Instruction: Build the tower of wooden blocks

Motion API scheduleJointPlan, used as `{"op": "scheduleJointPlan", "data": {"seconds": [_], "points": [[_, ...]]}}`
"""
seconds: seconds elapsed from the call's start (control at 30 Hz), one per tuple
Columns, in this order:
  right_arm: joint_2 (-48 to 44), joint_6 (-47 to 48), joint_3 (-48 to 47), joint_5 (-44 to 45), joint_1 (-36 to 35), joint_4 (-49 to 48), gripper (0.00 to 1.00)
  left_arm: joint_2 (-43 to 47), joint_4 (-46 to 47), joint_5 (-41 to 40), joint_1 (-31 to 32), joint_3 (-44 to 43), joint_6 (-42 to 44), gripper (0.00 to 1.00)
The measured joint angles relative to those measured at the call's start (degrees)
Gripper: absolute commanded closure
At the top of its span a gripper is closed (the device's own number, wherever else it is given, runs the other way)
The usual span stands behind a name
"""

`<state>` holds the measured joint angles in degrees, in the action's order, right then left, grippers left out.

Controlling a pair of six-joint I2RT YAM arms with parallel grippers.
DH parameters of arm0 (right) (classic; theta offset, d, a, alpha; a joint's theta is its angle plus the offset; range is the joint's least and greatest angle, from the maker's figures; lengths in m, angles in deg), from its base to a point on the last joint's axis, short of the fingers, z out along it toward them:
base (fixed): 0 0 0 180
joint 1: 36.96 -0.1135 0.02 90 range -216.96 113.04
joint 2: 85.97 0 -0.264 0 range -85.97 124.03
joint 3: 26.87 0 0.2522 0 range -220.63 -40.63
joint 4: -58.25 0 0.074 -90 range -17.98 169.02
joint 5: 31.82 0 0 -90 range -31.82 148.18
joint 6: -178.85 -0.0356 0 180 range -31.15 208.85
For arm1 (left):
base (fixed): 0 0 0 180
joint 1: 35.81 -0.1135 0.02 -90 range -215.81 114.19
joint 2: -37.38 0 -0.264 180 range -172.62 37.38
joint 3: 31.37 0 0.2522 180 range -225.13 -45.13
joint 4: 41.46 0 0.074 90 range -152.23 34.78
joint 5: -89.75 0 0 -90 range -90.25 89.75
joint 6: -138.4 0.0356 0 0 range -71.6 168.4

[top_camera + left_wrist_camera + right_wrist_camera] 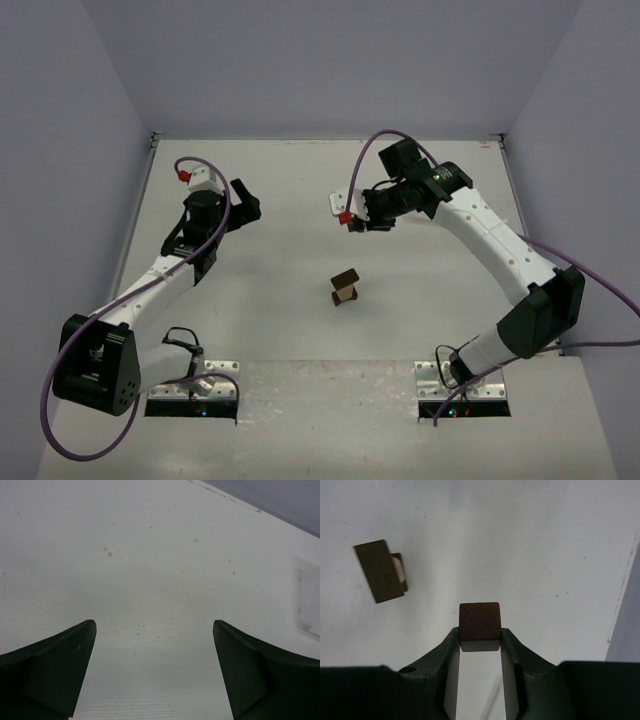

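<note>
The wood block tower stands mid-table: a dark brown block lying across a light tan one. In the right wrist view the tower is at the upper left, away from the fingers. My right gripper is shut on a dark reddish-brown block, held at the fingertips above the table. In the top view the right gripper is behind and slightly right of the tower; the held block is hidden there. My left gripper is open and empty, far left of the tower, with only bare table between its fingers.
Grey walls close the table at the back and both sides. A faint white rectangular outline shows on the table at the right edge of the left wrist view. The arm base plates sit at the near edge.
</note>
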<state>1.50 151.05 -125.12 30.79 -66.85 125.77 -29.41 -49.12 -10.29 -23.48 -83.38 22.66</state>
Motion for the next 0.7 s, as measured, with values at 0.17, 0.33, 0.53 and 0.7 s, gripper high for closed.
{"op": "scheduleJointPlan", "data": {"seconds": [0.17,0.33,0.53,0.7], "points": [[-5.4,0.7,4.5,-0.7,-6.4,3.5,0.71,-0.2,-0.3,0.3,0.0,-0.2,0.0,0.00],[-6.4,-2.1,7.5,-0.8,-12.6,2.9,0.72,-0.6,-0.8,0.4,0.0,-0.9,0.0,0.00],[-6.4,-6.1,8.6,1.0,-13.1,1.2,0.71,-0.6,-1.1,0.4,0.0,-0.9,0.0,0.00],[-4.1,-8.5,8.5,3.4,-14.2,0.7,0.72,-0.6,-1.2,0.4,0.0,-0.9,0.0,0.00]]}}
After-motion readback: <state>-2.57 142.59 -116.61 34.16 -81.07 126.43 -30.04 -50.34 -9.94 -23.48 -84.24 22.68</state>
